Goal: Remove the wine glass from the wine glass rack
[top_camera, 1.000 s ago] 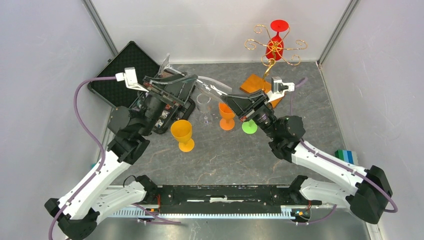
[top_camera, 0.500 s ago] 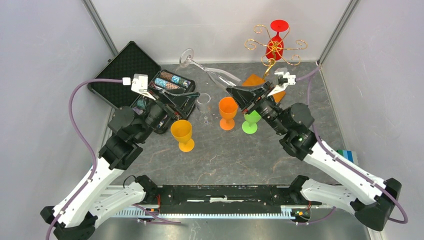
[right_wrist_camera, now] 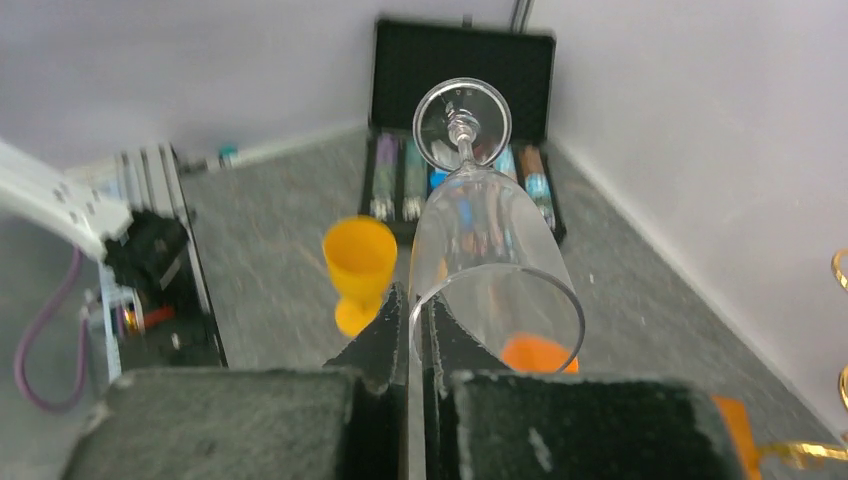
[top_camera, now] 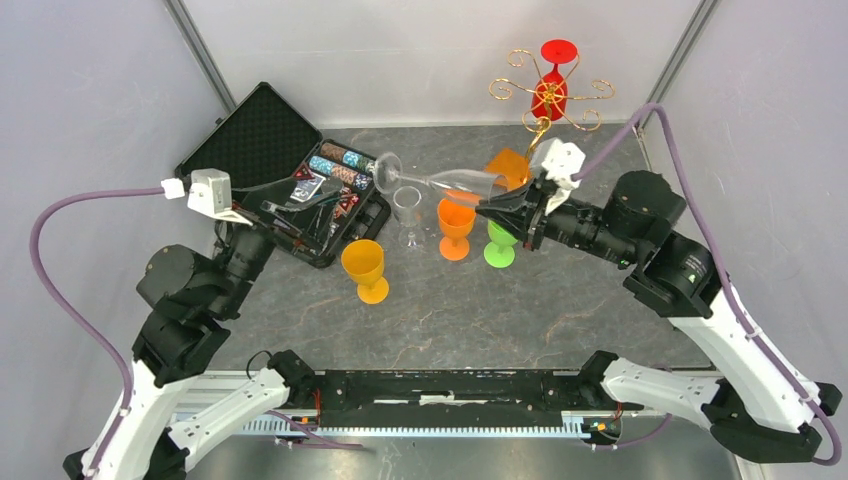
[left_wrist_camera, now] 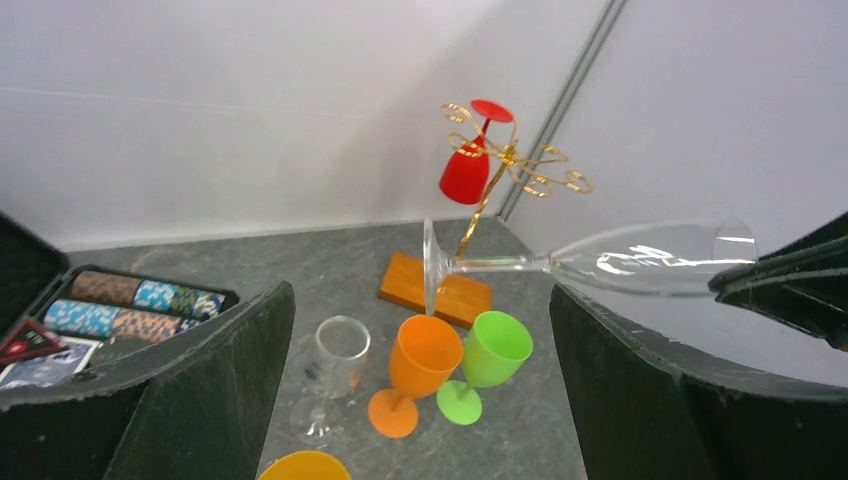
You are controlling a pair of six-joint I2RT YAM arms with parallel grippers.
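Observation:
My right gripper (top_camera: 490,204) is shut on the rim of a clear wine glass (top_camera: 440,182), which lies nearly level in the air with its foot pointing left. In the right wrist view the gripper (right_wrist_camera: 418,315) pinches the glass (right_wrist_camera: 490,250) wall. The wine glass rack (top_camera: 548,95) stands at the back right on its wooden base (top_camera: 508,163), and a red wine glass (top_camera: 552,88) hangs upside down from it. My left gripper (top_camera: 310,208) is open and holds nothing, over the case at the left. The left wrist view shows the clear glass (left_wrist_camera: 620,262) and the rack (left_wrist_camera: 510,165) ahead of it.
Below the held glass stand a small clear glass (top_camera: 407,210), an orange glass (top_camera: 455,225), a green glass (top_camera: 497,245) and a yellow glass (top_camera: 364,268). An open black case (top_camera: 262,130) with poker chips lies at the back left. White walls enclose the table.
My left arm has drawn back to the left, away from the clear glass. My right arm has swung out to the right, and the held glass now lies more level.

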